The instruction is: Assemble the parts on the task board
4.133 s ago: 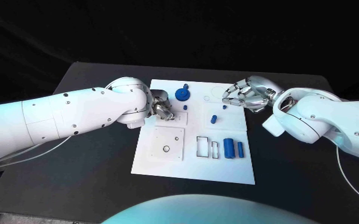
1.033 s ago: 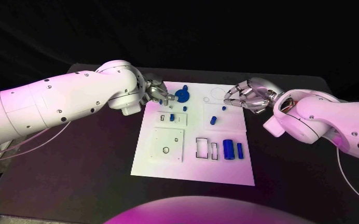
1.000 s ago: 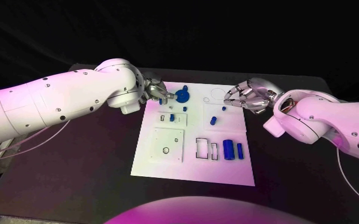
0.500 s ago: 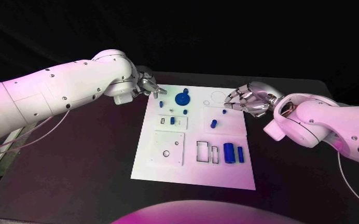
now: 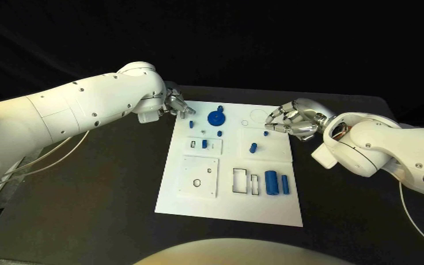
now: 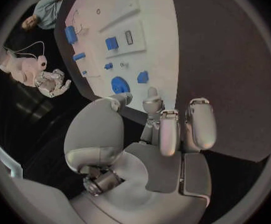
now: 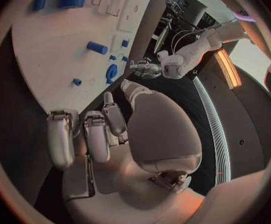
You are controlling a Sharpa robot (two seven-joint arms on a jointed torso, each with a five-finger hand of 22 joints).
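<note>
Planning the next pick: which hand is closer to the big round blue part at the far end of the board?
Left. The left hand hovers just off the board's far left corner, close beside the round blue part. The right hand sits past the board's right edge, farther off.

Your left hand (image 5: 175, 104) sits off task board (image 5: 228, 207) far-left corner, right hand (image 5: 290, 119) at its far-right edge; both empty, fingers loosely curled. Near half of board lies open between arms. Obstacles on board: blue gear (image 5: 215, 118) lying flat near far edge, short blue peg (image 5: 253, 148) mid-board, two blue cylinders (image 5: 276, 183) lying near right edge. Bare black table (image 5: 97, 197) flanks board both sides
</note>
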